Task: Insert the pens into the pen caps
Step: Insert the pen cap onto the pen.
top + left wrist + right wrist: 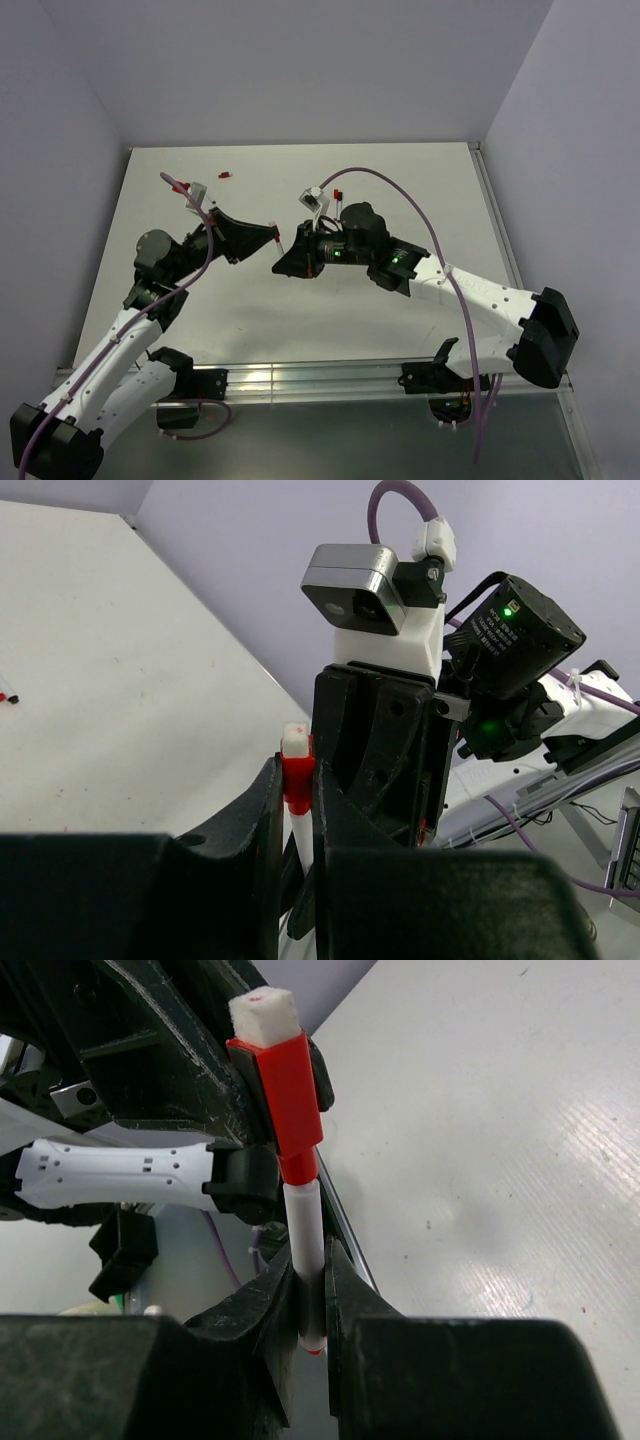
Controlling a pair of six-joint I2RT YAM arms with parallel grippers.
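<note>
A white-barrelled pen (303,1220) stands upright between both grippers, above the table's middle. Its top end sits inside a red pen cap (290,1100) with a white square end. In the left wrist view, my left gripper (297,790) is shut on that red cap (297,778), and the white barrel (300,845) hangs below it. My right gripper (312,1260) is shut on the barrel's lower part, whose red tip shows under the fingers. From above, the left gripper (272,240) and right gripper (284,262) meet tip to tip around the small pen (277,236).
A loose red cap (226,175) lies at the back left of the table. Another small pen with a red end (340,199) lies behind the right wrist. A further pen (5,694) shows at the left wrist view's left edge. Purple cables arch over both arms.
</note>
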